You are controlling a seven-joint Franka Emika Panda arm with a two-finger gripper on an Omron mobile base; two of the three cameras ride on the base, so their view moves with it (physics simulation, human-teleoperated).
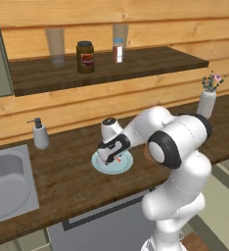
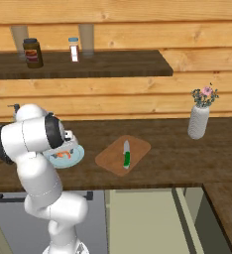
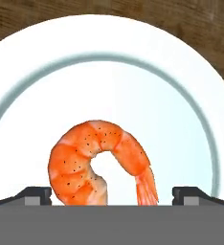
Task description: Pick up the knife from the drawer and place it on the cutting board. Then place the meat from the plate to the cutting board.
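Already, left base view: gripper [image 1: 111,158] hangs low over the plate [image 1: 101,165] on the worktop [image 1: 67,171], shrimp [image 1: 118,159] beneath. Right base view: knife [image 2: 126,154] lies on the cutting board [image 2: 138,146]; plate just beside. Hand view: jaws spread wide, empty, straddling the shrimp. Judged light, soft, slick; grip the thick curled body, not the tail.

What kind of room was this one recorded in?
A rendered kitchen, most likely: a sink set into a wooden counter, a cutting board with a knife on it, and jars on a wall shelf.
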